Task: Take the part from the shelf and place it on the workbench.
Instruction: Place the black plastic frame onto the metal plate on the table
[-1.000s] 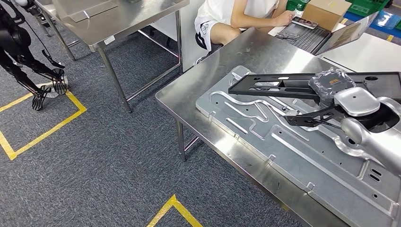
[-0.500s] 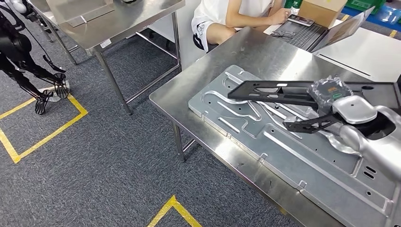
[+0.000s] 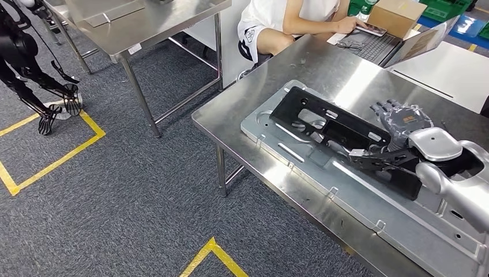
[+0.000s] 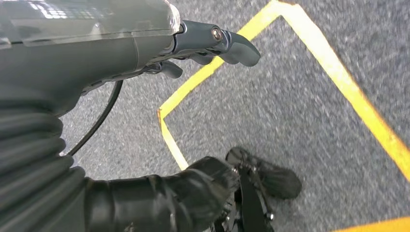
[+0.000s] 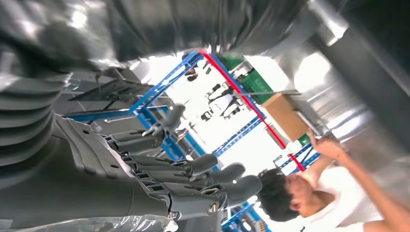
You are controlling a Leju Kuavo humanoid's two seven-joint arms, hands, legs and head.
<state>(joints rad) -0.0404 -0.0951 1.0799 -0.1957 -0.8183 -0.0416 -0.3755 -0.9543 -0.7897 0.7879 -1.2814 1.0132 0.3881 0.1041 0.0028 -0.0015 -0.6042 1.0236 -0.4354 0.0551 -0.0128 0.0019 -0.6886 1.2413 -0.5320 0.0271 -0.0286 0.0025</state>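
The black flat part lies slantwise on a large silver stamped plate on the steel workbench. My right hand hovers just past the part's far edge, its fingers spread and holding nothing. In the right wrist view the right hand shows its fingers stretched out and bare. My left hand hangs low over grey carpet with nothing in it.
A person sits at the workbench's far side by a laptop and a cardboard box. A second steel table stands at the back left. Another robot's black legs stand by yellow floor tape.
The black part, held level above the plate before, now lies on the plate turned slantwise. My right hand has let go of it and its fingers have spread.
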